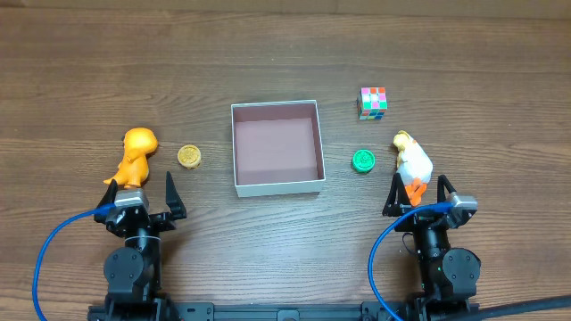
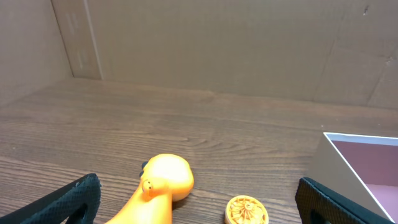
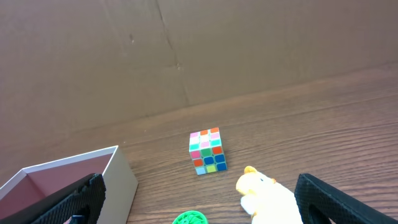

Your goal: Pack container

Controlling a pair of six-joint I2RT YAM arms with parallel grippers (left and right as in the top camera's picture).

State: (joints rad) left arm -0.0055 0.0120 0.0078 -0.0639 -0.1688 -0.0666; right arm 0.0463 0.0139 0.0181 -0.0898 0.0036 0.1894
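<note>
Orange toy: stands at the left of the table. Its near end sits at the left gripper's left finger, and whether they touch cannot be told. The left wrist view cuts its body off at the bottom edge, so only the head, arm and upper body show.
White and yellow toy: lies at the right, with its near orange part between the fingers of the right gripper. Contact cannot be made out. The right wrist view shows only its yellow head and some of its white body.
Left gripper state: jaws spread wide and holding nothing. Its dark fingertips show only at the bottom corners of the wrist view.
Right gripper state: jaws likewise wide apart, with nothing clamped.
Container: sits at the middle of the table between the two arms, with white walls and a pinkish inside that holds nothing. Each wrist view catches just a part of it, cut by the frame edge.
Yellow disc: lies flat between the orange toy and the container's left wall, apart from both. Its pattern is wheel-like.
Green disc: lies just right of the container and left of the white toy. The right wrist view clips it at the bottom.
Colour cube: stands far right of the container, beyond the green disc and well apart from the grippers.
Blue cables: one loops beside each arm base at the near edge.
Cardboard wall: closes the far side in both wrist views.
</note>
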